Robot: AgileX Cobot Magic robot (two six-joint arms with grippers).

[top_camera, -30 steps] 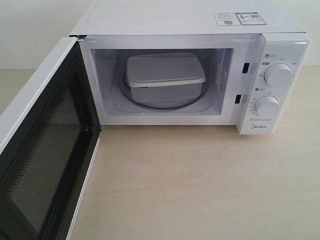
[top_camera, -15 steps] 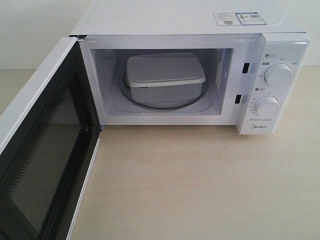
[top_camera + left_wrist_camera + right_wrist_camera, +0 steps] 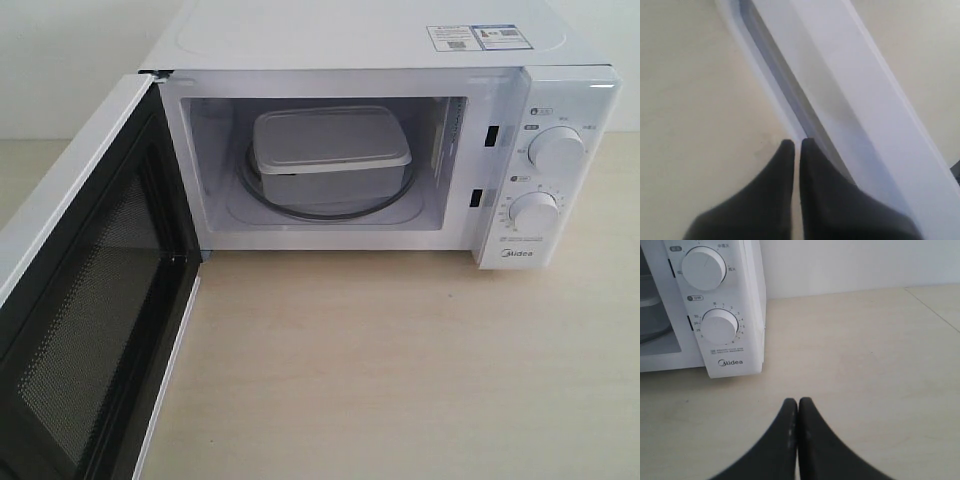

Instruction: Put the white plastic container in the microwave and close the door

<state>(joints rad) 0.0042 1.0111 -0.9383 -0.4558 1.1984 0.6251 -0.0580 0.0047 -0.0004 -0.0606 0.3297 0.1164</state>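
Door (image 3: 90, 330) of the Midea microwave (image 3: 400, 40) stood wide open, white plastic container (image 3: 330, 150) on its turntable (image 3: 300, 212); left gripper (image 3: 796, 144) and right gripper (image 3: 798, 401) were pinched closed, empty.

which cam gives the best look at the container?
Exterior view: the container shows whole, lid on, sitting on the turntable inside the open microwave. The right wrist view catches only a sliver of it at the frame edge. The left wrist view shows none of it.

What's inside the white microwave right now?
A lidded translucent-white rectangular plastic container sits on the round glass turntable. Its lid hides any contents, and it covers the turntable's middle.
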